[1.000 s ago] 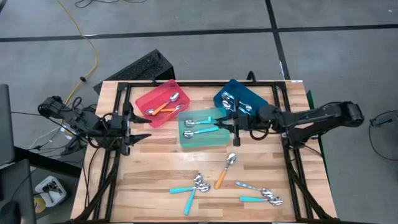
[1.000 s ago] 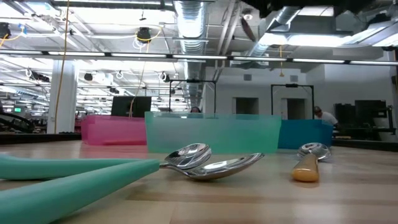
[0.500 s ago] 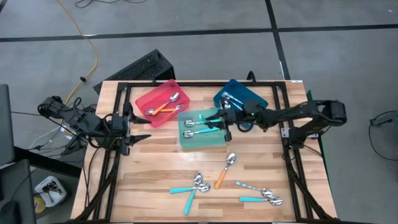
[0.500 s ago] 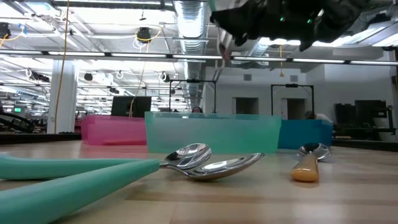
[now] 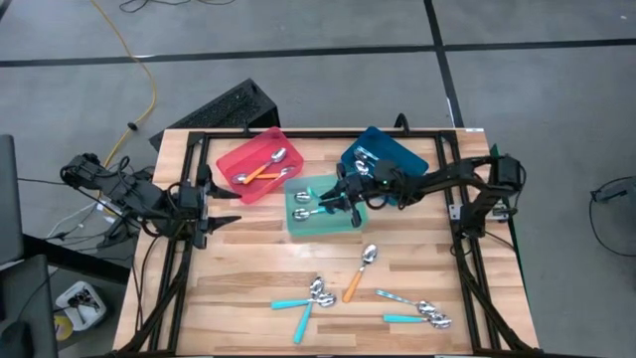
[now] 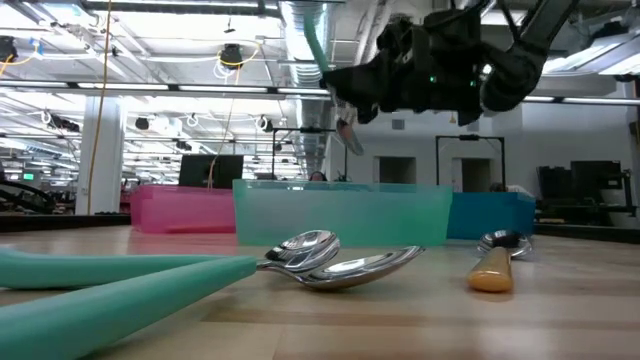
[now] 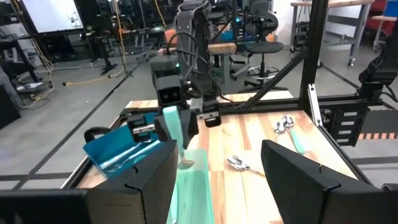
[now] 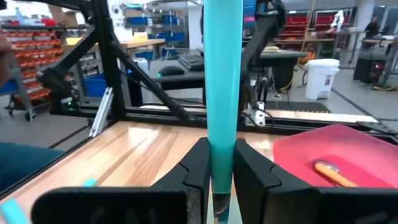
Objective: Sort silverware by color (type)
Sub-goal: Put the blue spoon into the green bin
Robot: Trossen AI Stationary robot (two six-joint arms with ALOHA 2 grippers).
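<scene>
My right gripper [image 5: 338,196] hovers over the teal tray [image 5: 323,221], shut on a teal-handled spoon [image 6: 340,110] that hangs bowl-down above the tray. Two spoons [image 5: 310,205] lie in the teal tray. The red tray [image 5: 260,164] holds orange-handled spoons, and the blue tray [image 5: 388,154] holds pale ones. An orange-handled spoon [image 5: 360,270], teal-handled spoons [image 5: 298,306] and pale-handled spoons [image 5: 412,308] lie loose on the near part of the table. At the table's left edge my left gripper [image 5: 221,207] is open, with nothing between its fingers. My right gripper pinches the spoon's teal handle [image 8: 222,134] between its two fingers [image 8: 198,171], low on the handle toward the bowl. The fingers come level from the table's right and lie across the handle. The spoon hangs nearly upright, bowl [image 6: 350,135] down, clear of the teal tray.
A black frame [image 5: 189,239] runs around the wooden table. The three trays stand side by side along the far part. A black keyboard-like thing [image 5: 224,109] lies beyond the far left corner. Bare wood [image 5: 248,268] lies between the trays and the loose spoons.
My right gripper has moved toward the table's left edge and down, rolling its wrist, from beside the blue tray to above the teal tray. It has carried the teal-handled spoon along, staying shut on it.
</scene>
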